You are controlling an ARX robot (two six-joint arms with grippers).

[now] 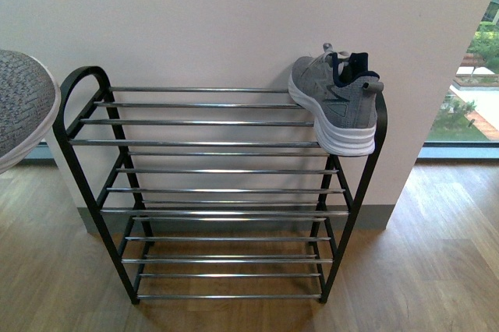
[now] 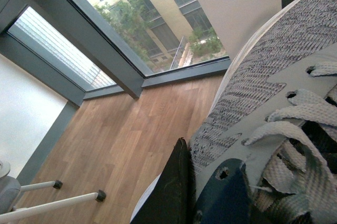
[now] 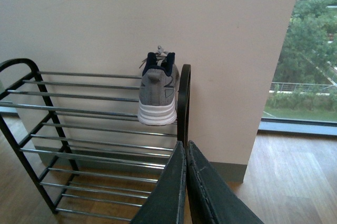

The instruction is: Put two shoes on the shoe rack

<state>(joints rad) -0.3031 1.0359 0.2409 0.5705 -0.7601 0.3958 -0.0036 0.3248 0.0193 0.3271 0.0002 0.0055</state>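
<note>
Black, scuffed, tapering right tool (image 3: 186, 148)

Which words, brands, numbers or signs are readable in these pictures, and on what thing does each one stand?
None is readable.
The placed shoe has a dark side mark, but it is a shape, not letters.
The held shoe shows only knit and laces.
The shoe rack bears no label.

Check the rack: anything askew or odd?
The shoe on the top tier of the shoe rack sits at the right end with its heel hanging past the front bar, tilted down. Nothing else stands out.
</note>
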